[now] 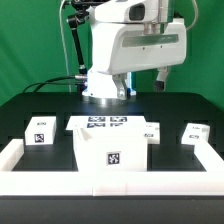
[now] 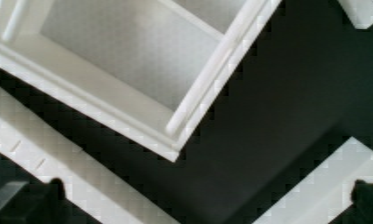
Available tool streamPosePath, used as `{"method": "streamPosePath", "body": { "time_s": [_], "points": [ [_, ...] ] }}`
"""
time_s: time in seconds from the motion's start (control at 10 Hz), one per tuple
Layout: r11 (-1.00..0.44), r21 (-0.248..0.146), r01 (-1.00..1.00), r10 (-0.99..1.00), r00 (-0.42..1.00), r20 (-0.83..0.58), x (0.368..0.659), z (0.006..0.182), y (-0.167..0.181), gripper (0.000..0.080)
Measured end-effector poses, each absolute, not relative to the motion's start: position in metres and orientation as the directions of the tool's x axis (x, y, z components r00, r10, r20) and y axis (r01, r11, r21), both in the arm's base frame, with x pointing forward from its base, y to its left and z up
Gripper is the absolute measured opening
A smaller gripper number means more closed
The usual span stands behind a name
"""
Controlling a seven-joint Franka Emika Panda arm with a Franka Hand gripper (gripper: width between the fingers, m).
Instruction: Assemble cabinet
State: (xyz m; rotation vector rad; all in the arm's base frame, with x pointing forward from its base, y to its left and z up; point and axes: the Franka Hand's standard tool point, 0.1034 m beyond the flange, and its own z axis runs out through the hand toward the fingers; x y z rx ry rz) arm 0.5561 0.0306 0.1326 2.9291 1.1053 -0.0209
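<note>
The gripper (image 1: 163, 77) hangs high, far side (opening: wide). The cabinet (image 1: 110, 150) stands near centre, presumably for easy reach.

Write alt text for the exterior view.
A large white cabinet body bearing a marker tag stands front and centre on a black table. One small tagged block lies toward the exterior view's left, another block toward its right; the marker board and white robot arm are behind.

Marker board (image 1: 100, 122) behind cabinet (image 1: 112, 155) (block (image 1: 40, 128) toward exterior view's left).
</note>
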Motion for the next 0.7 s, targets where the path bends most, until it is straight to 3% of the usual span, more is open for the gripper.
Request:
{"method": "streamPosePath", "body": {
  "time_s": [0.5, 0.7],
  "points": [
    [-0.739, 0.004, 0.674, 0.674, 0.739, -0.017, 0.555, 0.131, 0.03, 0.0798],
    [-0.598, 0.013, 0.801, 0.801, 0.598, -0.001, 0.545, 0.123, 0.024, 0.0798]
  ]
}}
